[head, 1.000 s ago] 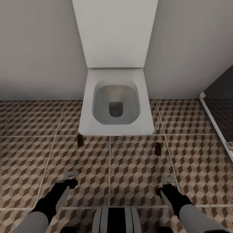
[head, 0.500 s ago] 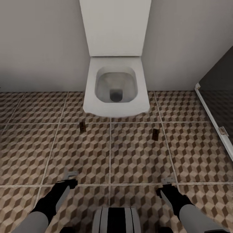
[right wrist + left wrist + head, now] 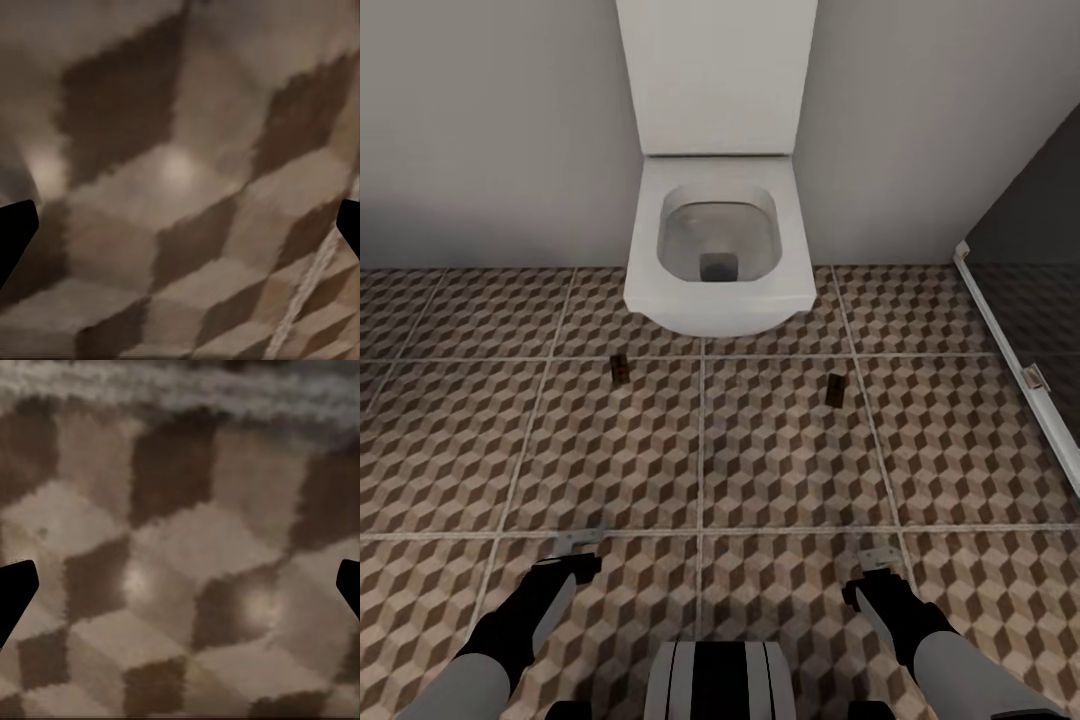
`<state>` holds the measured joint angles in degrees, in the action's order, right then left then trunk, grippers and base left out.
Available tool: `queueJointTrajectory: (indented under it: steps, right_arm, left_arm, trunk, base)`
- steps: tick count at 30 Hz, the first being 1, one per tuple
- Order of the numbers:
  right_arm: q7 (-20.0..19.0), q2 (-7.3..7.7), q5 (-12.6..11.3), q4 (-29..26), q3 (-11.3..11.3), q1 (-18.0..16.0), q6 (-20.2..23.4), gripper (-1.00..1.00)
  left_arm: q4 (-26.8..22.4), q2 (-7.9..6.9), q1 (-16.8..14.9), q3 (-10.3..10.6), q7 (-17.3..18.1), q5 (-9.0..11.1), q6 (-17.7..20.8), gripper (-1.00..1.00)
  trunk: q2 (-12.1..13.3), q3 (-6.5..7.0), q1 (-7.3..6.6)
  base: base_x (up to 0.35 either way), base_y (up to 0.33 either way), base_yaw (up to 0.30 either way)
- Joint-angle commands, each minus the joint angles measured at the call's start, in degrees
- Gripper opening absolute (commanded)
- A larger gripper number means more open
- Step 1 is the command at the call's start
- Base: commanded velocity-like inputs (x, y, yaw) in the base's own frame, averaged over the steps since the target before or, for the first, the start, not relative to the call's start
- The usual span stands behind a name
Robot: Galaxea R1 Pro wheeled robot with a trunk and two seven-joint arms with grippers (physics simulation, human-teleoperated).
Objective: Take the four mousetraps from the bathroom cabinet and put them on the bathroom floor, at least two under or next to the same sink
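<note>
Two traps on the floor [image 3: 780, 470], before a toilet [image 3: 718, 240]; two outstanding.
Left trap [image 3: 619, 368] and right trap [image 3: 836, 390] lie well apart on the tiles, no sink in sight. Left claw [image 3: 582, 540] and right claw [image 3: 880, 556] both spread wide, empty, hanging low over tile. Judged half done; sink placement unmet.

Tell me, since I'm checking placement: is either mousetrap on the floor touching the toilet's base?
No. In the head view both mousetraps lie flat on the bathroom floor, apart from the toilet.
</note>
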<state>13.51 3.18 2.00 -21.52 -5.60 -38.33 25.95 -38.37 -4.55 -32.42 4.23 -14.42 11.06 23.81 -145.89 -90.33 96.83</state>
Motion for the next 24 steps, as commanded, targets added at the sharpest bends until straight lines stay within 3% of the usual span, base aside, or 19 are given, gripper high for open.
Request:
queueJointTrajectory:
  steps: [1, 9, 24]
  right_arm:
    - [0.1, 0.03, 0.2, -0.1, -0.4, 0.0, 0.5, 1.0]
    - [0.1, -0.01, 0.2, -0.1, -0.4, 0.0, 0.5, 1.0]
    - [0.1, -0.09, 0.2, -0.1, -0.4, 0.0, 0.5, 1.0]
  left_arm:
    - [-0.1, -0.07, 0.0, 0.4, -0.6, 0.6, 0.2, 1.0]
    - [0.0, -0.01, 0.0, 0.4, -0.8, 0.6, 0.3, 1.0]
    - [0.1, -0.02, 0.0, 0.5, -0.5, 0.6, 0.5, 1.0]
  trunk:
    - [0.0, -0.03, -0.01]
    - [0.0, -0.03, -0.01]
    - [0.2, 3.29, -0.4]
  base:
    - [-0.035, 0.0, 0.0]
    - [-0.012, 0.0, 0.0]
    - [-0.001, 0.0, 0.0]
